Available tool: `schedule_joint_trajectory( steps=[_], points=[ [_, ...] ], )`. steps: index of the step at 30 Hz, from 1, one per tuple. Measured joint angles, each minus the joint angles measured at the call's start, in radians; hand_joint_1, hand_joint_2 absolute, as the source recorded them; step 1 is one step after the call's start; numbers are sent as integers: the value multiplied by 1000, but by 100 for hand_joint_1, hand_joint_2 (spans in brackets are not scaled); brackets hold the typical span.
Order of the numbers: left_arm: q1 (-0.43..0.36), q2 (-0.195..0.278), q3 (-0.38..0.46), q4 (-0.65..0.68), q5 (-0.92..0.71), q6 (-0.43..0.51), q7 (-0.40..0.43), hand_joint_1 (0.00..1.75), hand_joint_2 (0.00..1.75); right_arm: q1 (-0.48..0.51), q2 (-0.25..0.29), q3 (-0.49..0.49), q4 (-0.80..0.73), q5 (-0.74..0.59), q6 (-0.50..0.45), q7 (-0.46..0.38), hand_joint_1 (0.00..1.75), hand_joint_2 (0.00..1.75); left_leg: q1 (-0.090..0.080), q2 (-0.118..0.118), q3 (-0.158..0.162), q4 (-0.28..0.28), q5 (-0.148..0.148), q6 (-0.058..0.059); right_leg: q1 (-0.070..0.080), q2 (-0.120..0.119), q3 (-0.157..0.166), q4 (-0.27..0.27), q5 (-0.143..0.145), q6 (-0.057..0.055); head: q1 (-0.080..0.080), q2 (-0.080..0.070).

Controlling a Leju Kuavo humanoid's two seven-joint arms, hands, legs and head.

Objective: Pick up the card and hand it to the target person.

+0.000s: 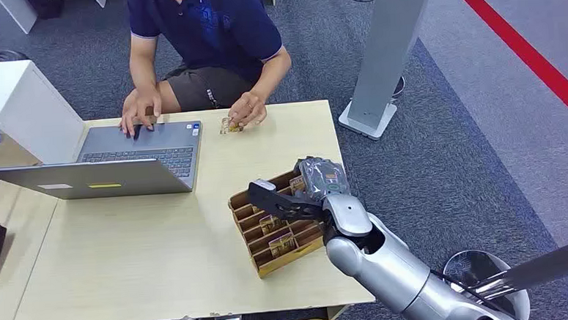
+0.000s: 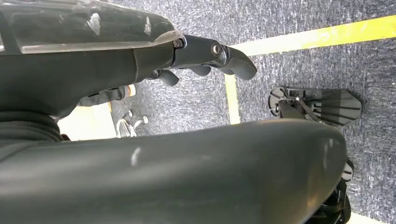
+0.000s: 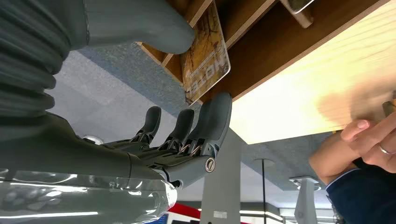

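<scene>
The right hand (image 1: 308,192) hangs over the brown slotted cardboard card rack (image 1: 260,258) on the light wood table (image 1: 125,271). Thumb and fingers (image 3: 212,119) sit either side of a yellow printed card (image 3: 205,58) upright in its slot; grip not confirmed, can't tell if clamped. Left hand (image 2: 205,58) hangs w/ fingers curled, nothing held. Person (image 1: 208,32) sits opposite, one hand on a grey laptop (image 1: 134,157).

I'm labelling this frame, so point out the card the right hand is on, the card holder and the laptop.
card (image 3: 205,60), right wrist view, on its printed face.
card holder (image 1: 261,260), head view, on its front corner wall.
laptop (image 1: 91,179), head view, on the lid's back.
right hand (image 1: 305,192), head view, on its middle.
</scene>
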State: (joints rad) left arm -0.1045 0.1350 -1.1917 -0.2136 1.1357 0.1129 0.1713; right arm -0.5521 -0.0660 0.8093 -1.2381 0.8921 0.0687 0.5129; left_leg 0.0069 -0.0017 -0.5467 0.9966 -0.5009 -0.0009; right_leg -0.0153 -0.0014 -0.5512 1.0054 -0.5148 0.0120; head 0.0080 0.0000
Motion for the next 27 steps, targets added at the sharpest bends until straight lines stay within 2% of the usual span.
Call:
schedule_joint_trajectory(
  steps=[22, 26, 27],
  points=[
    [0, 0, 0, 0, -4, 0, 6, 0, 0, 0, 7, 0, 9, -3, 0, 1, 93, 175, 0, 0, 0, 0, 0, 0, 0, 0, 0, 0, 0, 0, 0, 0],
    [0, 0, 0, 0, -5, 0, 6, 0, 175, 1, 6, 0, 9, -4, 0, 2, 96, 175, 0, 0, 0, 0, 0, 0, 0, 0, 0, 0, 0, 0, 1, 0],
    [0, 0, 0, 0, -5, 0, 6, 0, 175, 1, 6, 0, 9, -4, 0, 2, 96, 175, 0, 0, 0, 0, 0, 0, 0, 0, 0, 0, 0, 0, 1, 0]
  ],
)
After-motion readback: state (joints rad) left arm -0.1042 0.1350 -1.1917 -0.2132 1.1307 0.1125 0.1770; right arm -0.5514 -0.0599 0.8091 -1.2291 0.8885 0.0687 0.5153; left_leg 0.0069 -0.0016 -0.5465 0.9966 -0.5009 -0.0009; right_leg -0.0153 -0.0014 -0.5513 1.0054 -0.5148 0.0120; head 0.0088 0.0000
